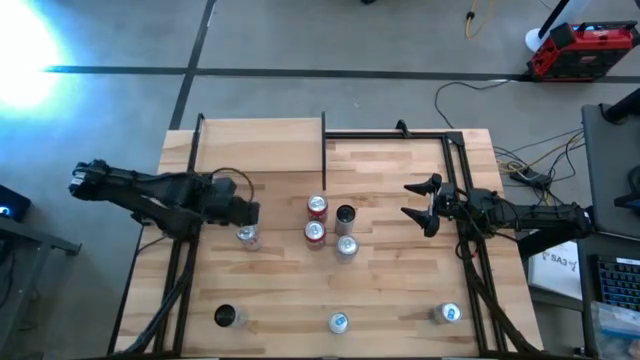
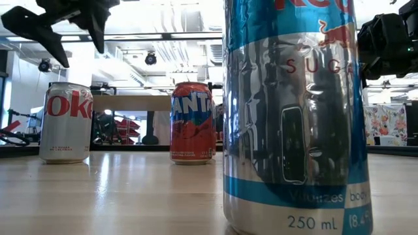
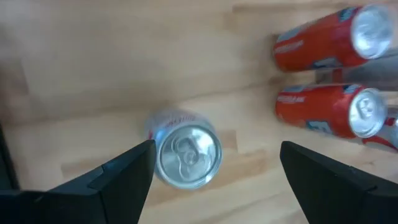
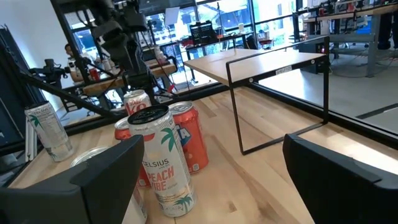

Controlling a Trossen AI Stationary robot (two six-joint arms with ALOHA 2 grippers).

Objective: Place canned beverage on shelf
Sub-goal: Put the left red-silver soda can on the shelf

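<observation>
With its jaws spread, the left gripper (image 1: 248,222) hangs over the silver Coke can (image 1: 247,237) left of centre in the high view, the shelf (image 1: 262,150) at upper left, and descending off-centre could topple the can, while the right gripper (image 1: 420,204) waits spread at right.

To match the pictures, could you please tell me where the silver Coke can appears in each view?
High view: silver Coke can, left of centre.
Low view: far left.
Left wrist view: centre.
Right wrist view: behind the Celsius can, at.
Shared landmark: the red cans beside it.
</observation>
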